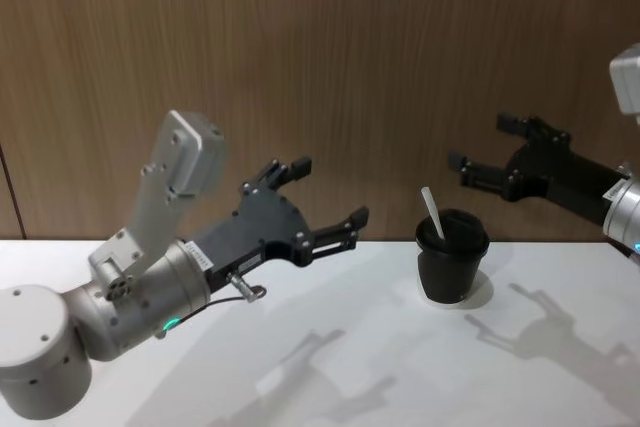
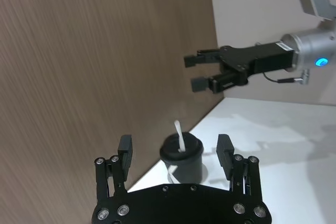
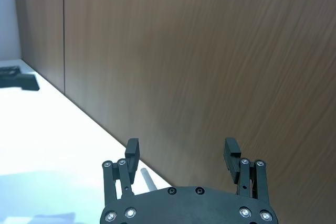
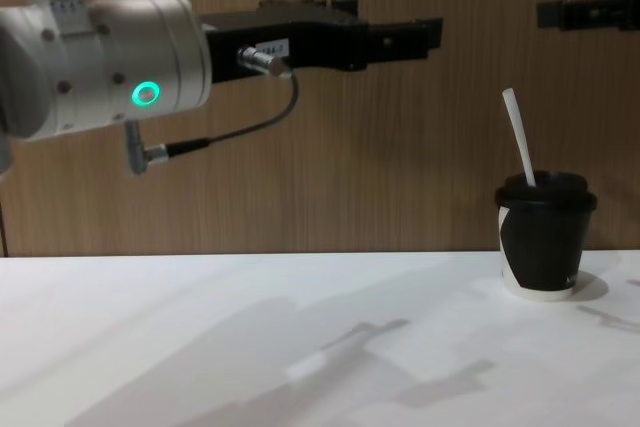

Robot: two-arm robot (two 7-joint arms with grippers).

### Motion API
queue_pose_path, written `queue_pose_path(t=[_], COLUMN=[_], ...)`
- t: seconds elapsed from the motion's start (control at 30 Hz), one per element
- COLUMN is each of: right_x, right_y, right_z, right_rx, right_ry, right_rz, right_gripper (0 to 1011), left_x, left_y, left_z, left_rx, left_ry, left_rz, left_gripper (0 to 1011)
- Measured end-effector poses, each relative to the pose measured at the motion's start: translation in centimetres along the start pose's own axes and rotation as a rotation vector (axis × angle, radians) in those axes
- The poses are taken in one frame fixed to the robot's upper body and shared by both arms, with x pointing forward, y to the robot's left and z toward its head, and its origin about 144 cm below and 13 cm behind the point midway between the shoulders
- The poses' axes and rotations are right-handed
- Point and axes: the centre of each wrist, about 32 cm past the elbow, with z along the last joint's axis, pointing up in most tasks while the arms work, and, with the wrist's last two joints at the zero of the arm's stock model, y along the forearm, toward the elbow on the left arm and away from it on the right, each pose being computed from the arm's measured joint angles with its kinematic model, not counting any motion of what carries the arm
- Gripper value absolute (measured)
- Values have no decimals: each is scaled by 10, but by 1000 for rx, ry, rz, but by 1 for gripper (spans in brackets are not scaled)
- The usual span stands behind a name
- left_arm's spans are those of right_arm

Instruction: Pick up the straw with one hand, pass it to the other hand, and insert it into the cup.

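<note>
Silver-grey cylinder wrist (image 4: 100,62), green glowing ring (image 4: 147,94), black cable (image 4: 235,127), black two-finger hand (image 1: 325,202)

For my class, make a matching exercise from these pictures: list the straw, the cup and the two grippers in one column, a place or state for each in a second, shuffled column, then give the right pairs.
Column A
1. straw
2. cup
3. left gripper
4. right gripper

Column B
a. open, raised above the table to the cup's left
b. standing on the table by the wooden wall
c. open, raised above and to the right of the cup
d. sticking up, tilted, out of the lid

Pairs: 1-d, 2-b, 3-a, 4-c
</note>
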Motion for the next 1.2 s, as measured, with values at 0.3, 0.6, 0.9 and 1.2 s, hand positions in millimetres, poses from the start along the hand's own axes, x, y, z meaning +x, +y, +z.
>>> queue_pose_path(t=[0.3, 0.6, 0.9, 1.2], right_x=[-2, -5, -8, -11], right_y=[-10, -16, -20, -23], right_z=[-6, -11, -13, -14], right_rx=[34, 68, 88, 95], right_ry=[-25, -67, -96, -113], right_rz=[-4, -23, -21, -11], right_gripper=[1001, 1001, 1001, 1001], left_x=[-7, -16, -21, -24], left_y=[-15, -27, -35, -39], left_z=[9, 13, 11, 10], left_rx=[-19, -42, -52, -56], left_ry=[-69, -117, -129, -132], left_rz=[72, 188, 273, 314], left_gripper=[1003, 1003, 1003, 1003])
